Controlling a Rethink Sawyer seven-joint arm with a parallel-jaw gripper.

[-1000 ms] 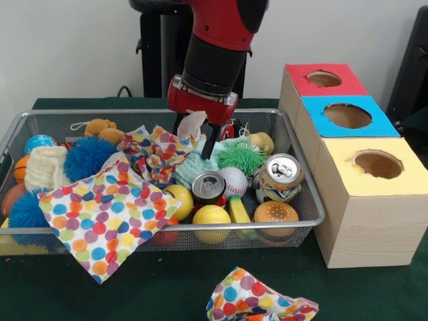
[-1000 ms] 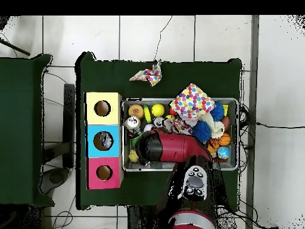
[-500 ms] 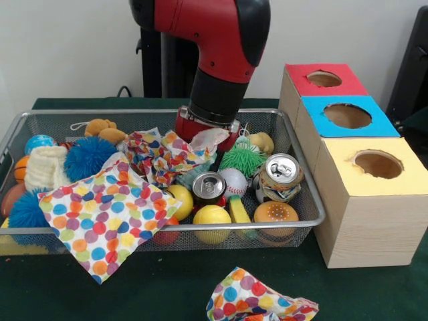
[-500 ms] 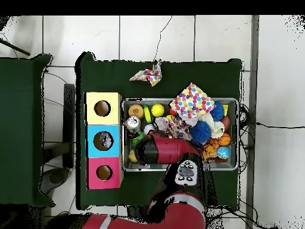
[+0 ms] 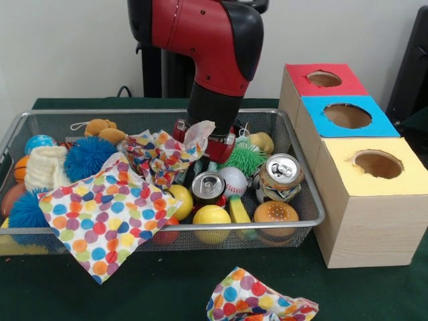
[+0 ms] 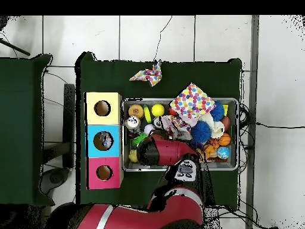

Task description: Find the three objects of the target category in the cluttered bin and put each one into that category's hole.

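My gripper (image 5: 208, 154) is low in the wire mesh bin (image 5: 304, 190), at its middle back, half hidden by a small patterned cloth (image 5: 164, 157) that drapes against the red wrist. Whatever lies under it is hidden. Just in front are a soda can (image 5: 208, 185), a baseball (image 5: 233, 180) and a green spiky ball (image 5: 242, 158). A second can (image 5: 281, 175) stands near the bin's right end. In the overhead view the red arm (image 6: 164, 149) covers the gripper and the bin's near middle.
Three wooden boxes stand beside the bin, with a red hole (image 5: 324, 79), a blue hole (image 5: 347, 116) and a yellow hole (image 5: 378, 164). A big dotted cloth (image 5: 103, 214) hangs over the bin's front rim. Another cloth (image 5: 257, 301) lies on the table.
The arm has come down deeper into the bin and its elbow has swung over. The patterned cloth has shifted against the wrist, and the teal thing below is now mostly covered.
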